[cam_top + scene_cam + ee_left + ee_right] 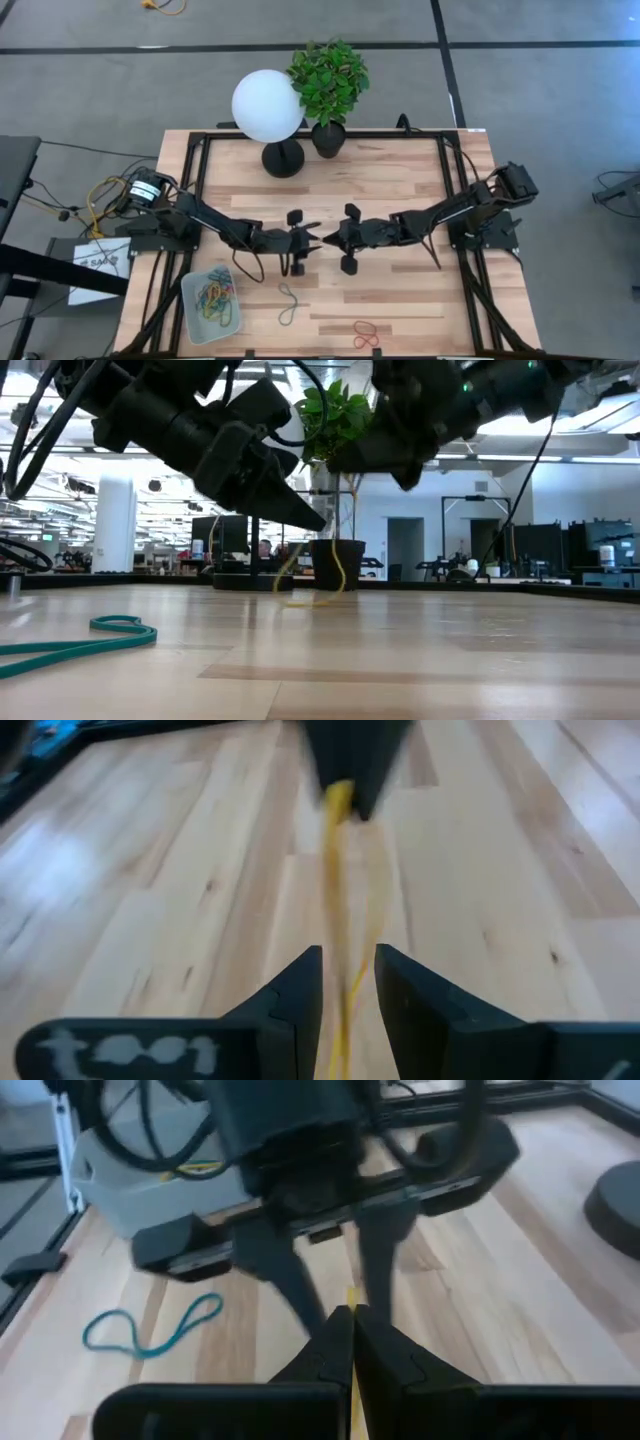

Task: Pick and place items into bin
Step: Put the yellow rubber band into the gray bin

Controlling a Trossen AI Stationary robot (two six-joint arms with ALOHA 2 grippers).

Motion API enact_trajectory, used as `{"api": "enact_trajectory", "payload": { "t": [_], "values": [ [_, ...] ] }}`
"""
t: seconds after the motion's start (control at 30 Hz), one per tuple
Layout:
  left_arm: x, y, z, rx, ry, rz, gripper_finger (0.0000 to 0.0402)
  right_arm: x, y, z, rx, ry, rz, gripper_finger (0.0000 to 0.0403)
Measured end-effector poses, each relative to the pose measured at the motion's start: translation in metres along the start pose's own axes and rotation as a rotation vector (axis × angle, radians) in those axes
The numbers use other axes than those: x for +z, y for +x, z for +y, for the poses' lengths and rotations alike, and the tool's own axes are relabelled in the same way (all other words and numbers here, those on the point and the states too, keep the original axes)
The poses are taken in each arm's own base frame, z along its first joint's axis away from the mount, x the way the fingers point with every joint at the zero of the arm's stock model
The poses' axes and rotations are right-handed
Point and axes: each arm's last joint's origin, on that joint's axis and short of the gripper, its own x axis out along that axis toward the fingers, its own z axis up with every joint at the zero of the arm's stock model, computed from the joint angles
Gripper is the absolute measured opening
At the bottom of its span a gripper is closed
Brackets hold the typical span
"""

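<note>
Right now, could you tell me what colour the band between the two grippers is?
Yellow band; left wrist view shows it best.

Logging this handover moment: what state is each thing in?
Yellow rubber band: pinched by right gripper, hanging between left fingers.
Right gripper: shut on it.
Left gripper: open.
Bin: holds several bands.
Green band: loose on table.
Red band: loose.

Two matte-black jointed arms — black cables looping alongside — each ending in a tool [306, 243] with two tapered dark fingers [300, 990].
</note>
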Motion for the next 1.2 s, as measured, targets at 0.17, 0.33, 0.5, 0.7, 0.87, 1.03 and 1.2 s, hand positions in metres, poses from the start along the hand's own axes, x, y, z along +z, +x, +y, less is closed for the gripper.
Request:
{"api": "enact_trajectory", "payload": {
  "t": [0.17, 0.33, 0.5, 0.7, 0.87, 1.03, 1.2],
  "values": [
    [0.001, 0.000, 0.000, 0.011, -0.008, -0.008, 0.0084, 0.000, -0.003, 0.003, 0.012, -0.030, 0.006, 0.0000],
    [0.001, 0.000, 0.001, 0.053, 0.005, -0.010, 0.0036, -0.006, -0.002, 0.002, 0.003, 0.001, 0.066, 0.0009],
    [-0.001, 0.000, 0.002, 0.111, 0.028, 0.010, 0.0006, -0.016, -0.003, -0.001, -0.018, 0.026, 0.155, 0.0035],
    [-0.004, -0.003, 0.005, 0.253, 0.023, 0.040, 0.0001, -0.016, -0.003, 0.000, -0.016, 0.024, 0.158, 0.0067],
    [0.010, -0.030, -0.001, 0.383, 0.022, 0.027, 0.0000, -0.018, -0.003, 0.000, -0.022, 0.019, 0.182, 0.0076],
    [0.041, -0.094, -0.011, 0.370, -0.053, -0.037, 0.0000, -0.021, -0.004, -0.001, -0.025, 0.016, 0.206, 0.0077],
    [0.056, -0.166, -0.010, 0.141, -0.203, 0.018, 0.0000, -0.021, -0.004, -0.001, -0.031, 0.076, 0.204, 0.0077]
  ]
}}
